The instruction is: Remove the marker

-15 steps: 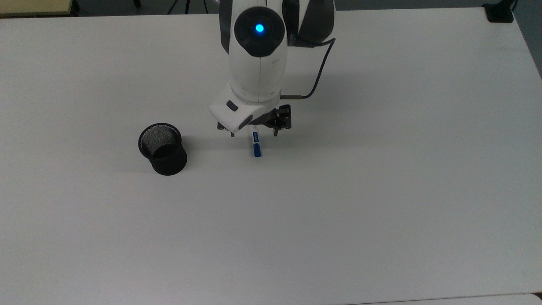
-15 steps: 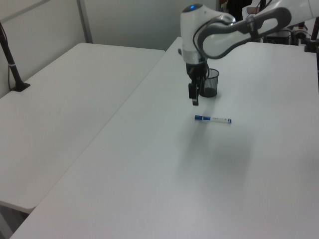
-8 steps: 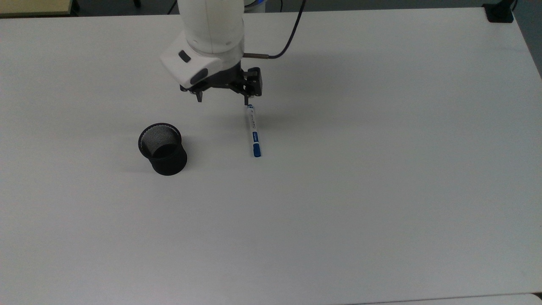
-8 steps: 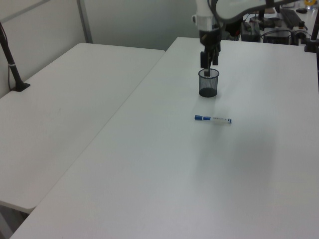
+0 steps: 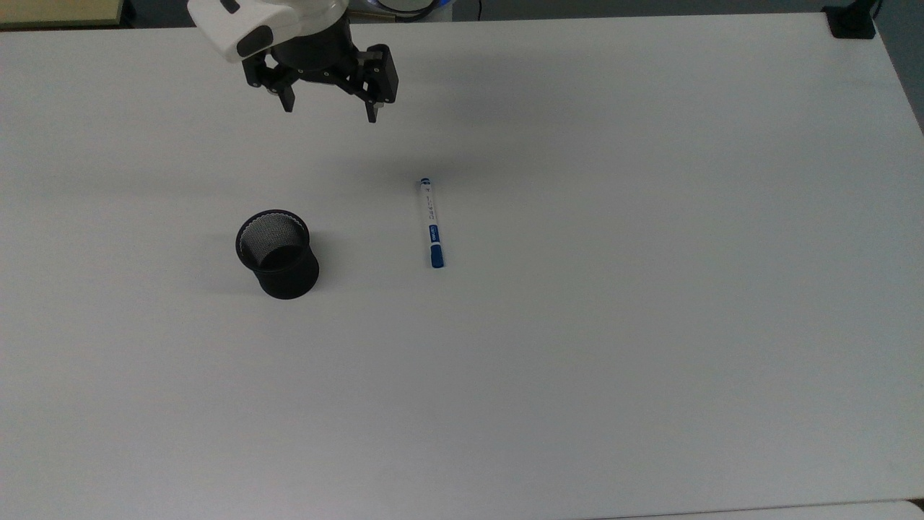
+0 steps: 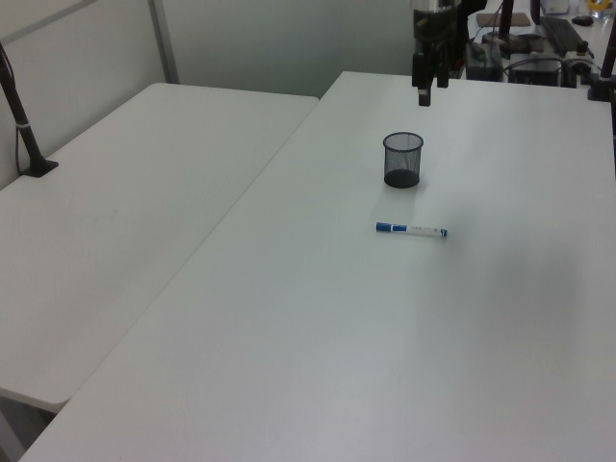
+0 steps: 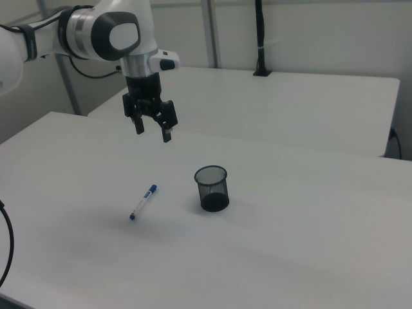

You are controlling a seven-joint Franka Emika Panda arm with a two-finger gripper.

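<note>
Slim white marker with blue cap (image 5: pixel 432 222) flat on white table (image 5: pixel 650 289), well apart from upright black mesh cup (image 5: pixel 277 253); black two-finger gripper (image 5: pixel 330 110) raised, fingers wide, empty.

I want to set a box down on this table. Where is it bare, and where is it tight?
Most of the table is bare: everything on the top view's right of the marker, and the whole near half below the black mesh cup. The tightest strip lies between cup and marker. The open gripper hangs near the far edge.
</note>
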